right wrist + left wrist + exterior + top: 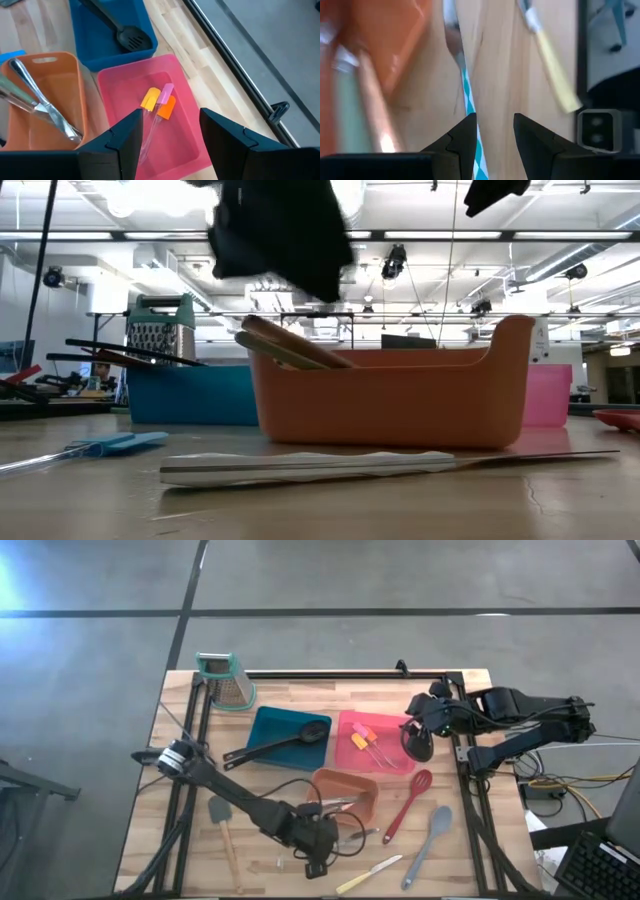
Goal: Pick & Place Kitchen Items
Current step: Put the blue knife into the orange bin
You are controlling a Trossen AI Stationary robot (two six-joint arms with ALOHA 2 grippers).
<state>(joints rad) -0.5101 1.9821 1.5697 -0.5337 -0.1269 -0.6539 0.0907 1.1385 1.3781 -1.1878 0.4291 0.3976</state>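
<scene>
- The left gripper (318, 862) hangs low over the worktop (180, 830), just in front of the orange tray (362, 788). Its fingers (462, 140) are narrowly apart and hold nothing; a striped teal handle (469, 102) lies right beside one finger.
- Loose on the worktop: one grey spatula (222, 820), one yellow-handled knife (368, 874), one red spoon (408, 804), one grey spoon (430, 840).
- Three trays: the blue tray (268, 730) holds two black utensils; the orange holds metal utensils, count unclear; the pink tray (115, 90) holds three small spatulas (159, 104).
- The right gripper (167, 135) hovers above the pink tray, fingers wide and empty.
</scene>
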